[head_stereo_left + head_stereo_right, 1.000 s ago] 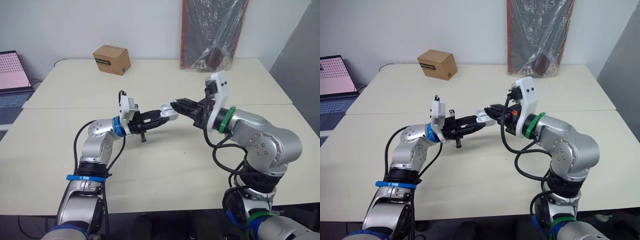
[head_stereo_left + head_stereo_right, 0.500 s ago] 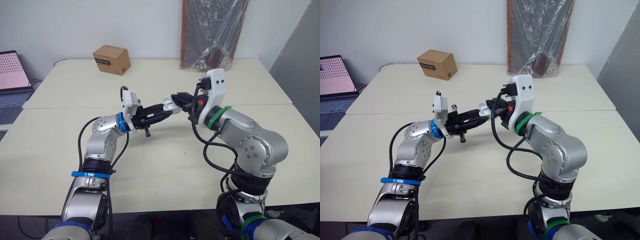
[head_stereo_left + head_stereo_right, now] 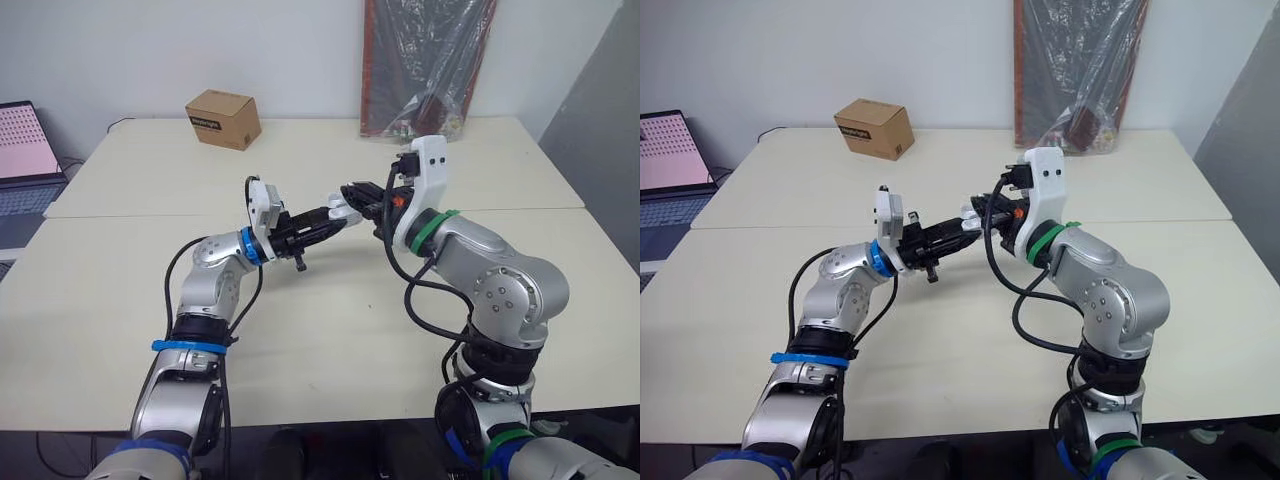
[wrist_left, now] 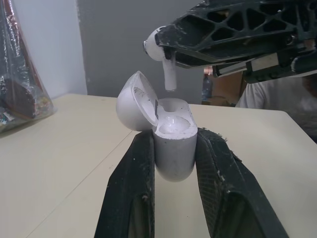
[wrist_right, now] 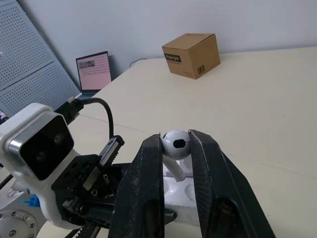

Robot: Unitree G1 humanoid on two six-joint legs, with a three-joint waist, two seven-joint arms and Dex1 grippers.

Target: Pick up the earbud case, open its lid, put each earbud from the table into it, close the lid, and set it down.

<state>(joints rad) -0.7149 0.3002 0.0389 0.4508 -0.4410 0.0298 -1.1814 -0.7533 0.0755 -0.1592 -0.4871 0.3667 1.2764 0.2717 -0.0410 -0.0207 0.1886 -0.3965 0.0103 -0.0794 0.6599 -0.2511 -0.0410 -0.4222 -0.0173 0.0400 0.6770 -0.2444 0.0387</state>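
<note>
Case (image 4: 173, 144): white, glossy, rounded. Upright, clamped by its body between the fingers of the left hand (image 4: 174, 135), off the table (image 4: 59, 163).
Lid (image 4: 134, 101): open, tipped back on its hinge.
Earbud (image 5: 174, 140): white, stemmed. Pinched by its head in the right hand (image 5: 176, 143), stem down, just above the open Case.

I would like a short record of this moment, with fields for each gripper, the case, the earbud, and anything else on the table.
left gripper: shut on the earbud case, held above the table
earbud case: upright, lid open and tilted back
right gripper: shut on an earbud
earbud: just above the case's opening, stem pointing down, not yet in
other: cardboard box at the table's far side
</note>
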